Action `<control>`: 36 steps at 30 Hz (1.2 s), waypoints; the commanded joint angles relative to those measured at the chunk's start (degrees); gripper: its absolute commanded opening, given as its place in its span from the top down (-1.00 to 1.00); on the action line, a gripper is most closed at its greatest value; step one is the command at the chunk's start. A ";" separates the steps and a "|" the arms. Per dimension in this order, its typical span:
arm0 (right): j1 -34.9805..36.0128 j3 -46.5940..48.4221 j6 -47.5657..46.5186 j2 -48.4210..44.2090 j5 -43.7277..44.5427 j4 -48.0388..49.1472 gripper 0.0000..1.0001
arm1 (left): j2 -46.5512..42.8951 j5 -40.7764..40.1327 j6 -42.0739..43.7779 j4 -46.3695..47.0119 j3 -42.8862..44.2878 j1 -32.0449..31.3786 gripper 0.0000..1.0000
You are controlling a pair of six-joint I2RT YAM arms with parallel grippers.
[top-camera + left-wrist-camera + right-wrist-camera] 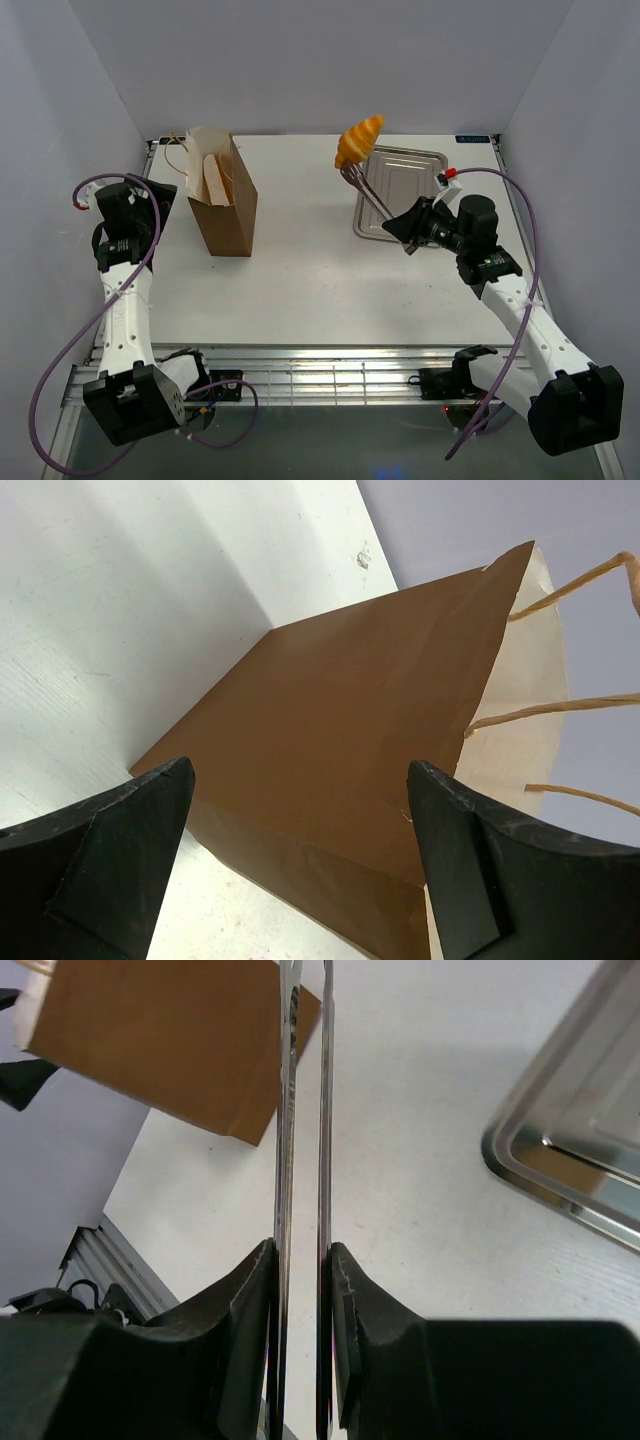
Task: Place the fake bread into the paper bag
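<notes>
1. Brown paper bag (226,212) stands open on the left. The left gripper (300,768), spread wide and holding nothing, sits just beside it and could steady it.
2. The croissant (360,140) should go high over the bag's mouth, then drop in.
3. The right gripper (302,1252) squeezes the silver tongs (372,196). They pinch the croissant in the air above the steel tray (410,180). That arm reaches forward, with the tongs tilted up.
</notes>
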 commanded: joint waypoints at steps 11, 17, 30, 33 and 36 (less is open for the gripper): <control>23.04 20.43 -10.05 3.73 9.09 -8.76 0.85 | -4.17 -0.40 2.04 -0.69 -1.84 -0.08 -0.96; 32.62 27.02 -12.86 6.99 15.69 -10.96 0.84 | -4.35 -0.40 2.21 -0.78 -1.84 -0.08 -0.96; 46.87 43.63 -19.37 20.43 28.78 -16.59 0.85 | -5.66 -0.48 2.74 -1.57 -2.63 -0.08 -0.96; 47.66 46.71 -19.89 22.98 30.54 -17.56 0.85 | -5.93 -0.13 2.56 -1.57 -3.25 -0.08 -0.96; 47.75 49.00 -20.42 25.53 32.91 -19.13 0.85 | -6.19 -0.04 2.56 -1.57 -3.86 -0.08 -0.96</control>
